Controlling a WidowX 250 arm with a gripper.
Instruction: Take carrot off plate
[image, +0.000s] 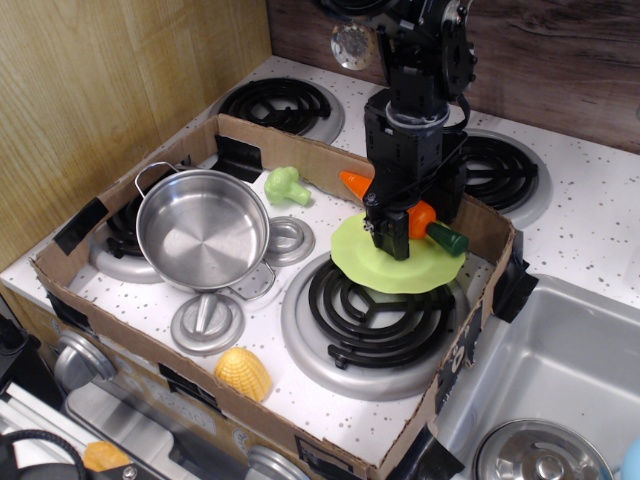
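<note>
The orange carrot (357, 183) is held across the black gripper (400, 222), its tip sticking out to the left and its dark green stub (446, 239) to the right. The gripper is shut on the carrot's middle and holds it on the lime-green plate (390, 265). The plate rests on the front right burner (375, 315), partly tilted against its rim. The gripper's body hides the carrot's middle.
A steel pot (203, 229) stands at the left inside the cardboard tray (300, 440). A light-green broccoli (286, 186) lies behind it. A yellow corn piece (243, 373) lies at the tray's front. A sink (560, 380) is at the right.
</note>
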